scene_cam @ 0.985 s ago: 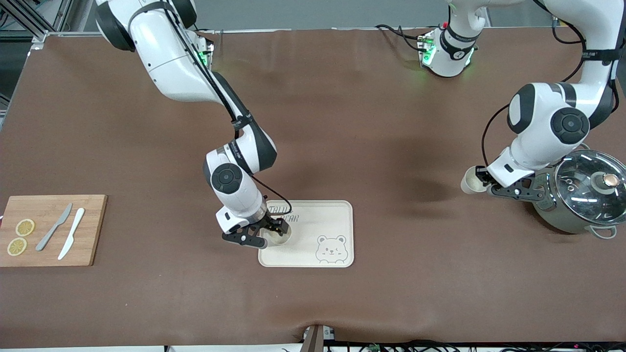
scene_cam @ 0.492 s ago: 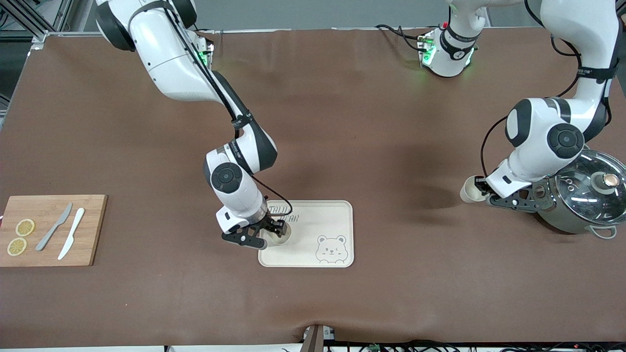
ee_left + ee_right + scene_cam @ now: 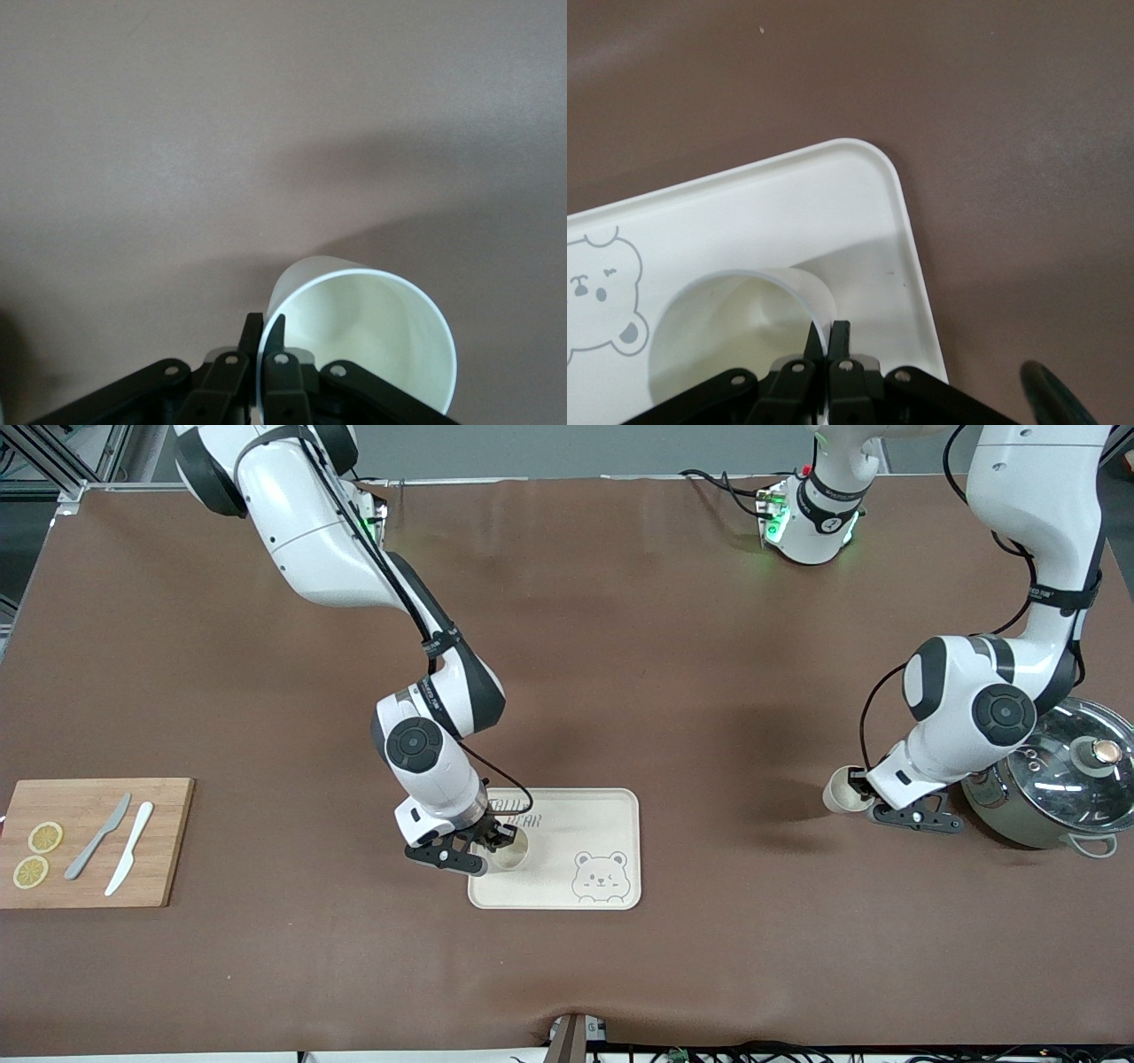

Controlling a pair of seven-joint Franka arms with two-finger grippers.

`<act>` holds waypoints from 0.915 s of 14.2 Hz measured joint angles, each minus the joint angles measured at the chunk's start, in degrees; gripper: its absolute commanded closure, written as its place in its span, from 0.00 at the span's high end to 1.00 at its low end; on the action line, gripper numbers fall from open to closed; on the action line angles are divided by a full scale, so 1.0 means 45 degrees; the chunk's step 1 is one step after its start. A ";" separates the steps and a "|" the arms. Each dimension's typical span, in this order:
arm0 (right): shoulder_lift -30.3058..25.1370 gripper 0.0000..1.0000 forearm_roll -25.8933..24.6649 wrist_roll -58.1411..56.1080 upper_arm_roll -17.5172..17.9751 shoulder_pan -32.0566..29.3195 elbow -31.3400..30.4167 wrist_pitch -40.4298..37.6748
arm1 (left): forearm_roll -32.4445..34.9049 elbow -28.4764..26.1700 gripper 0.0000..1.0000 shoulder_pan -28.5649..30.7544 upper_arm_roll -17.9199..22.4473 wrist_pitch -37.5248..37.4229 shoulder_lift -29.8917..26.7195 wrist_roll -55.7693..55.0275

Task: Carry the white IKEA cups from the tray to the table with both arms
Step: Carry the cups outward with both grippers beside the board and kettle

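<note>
My right gripper (image 3: 498,841) is shut on the rim of a white cup (image 3: 511,856) that stands on the bear tray (image 3: 611,815), at the tray's end toward the right arm. In the right wrist view the fingers pinch the cup's wall (image 3: 799,292) over the tray (image 3: 859,204). My left gripper (image 3: 858,790) is shut on the rim of the second white cup (image 3: 837,795) and holds it over the bare brown table beside the grey pot (image 3: 1059,779). The left wrist view shows that cup (image 3: 372,328) with its rim pinched between the fingers.
A wooden cutting board (image 3: 89,841) with two lemon slices (image 3: 37,855), a grey knife (image 3: 97,837) and a white knife (image 3: 129,859) lies at the right arm's end of the table. The lidded pot stands at the left arm's end.
My left gripper has carried its cup away from the pot, toward the table's middle. My right gripper and its cup have stayed on the tray.
</note>
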 measured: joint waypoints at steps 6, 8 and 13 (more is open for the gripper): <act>-0.0018 0.00 0.0000 0.0006 -0.0080 0.0002 0.0273 -0.0010 | -0.1138 0.0973 0.00 -0.0033 -0.0312 0.0135 0.0711 -0.0027; -0.0152 0.00 0.0009 0.0028 -0.0170 -0.0022 0.0558 -0.0444 | -0.1693 0.1348 0.00 -0.0104 -0.0487 0.0136 0.0897 -0.0028; -0.2238 0.00 0.0025 -0.1901 -0.0323 -0.1477 0.0935 -0.4591 | -0.1787 0.1840 0.00 -0.0139 -0.0499 0.0203 0.1508 -0.0034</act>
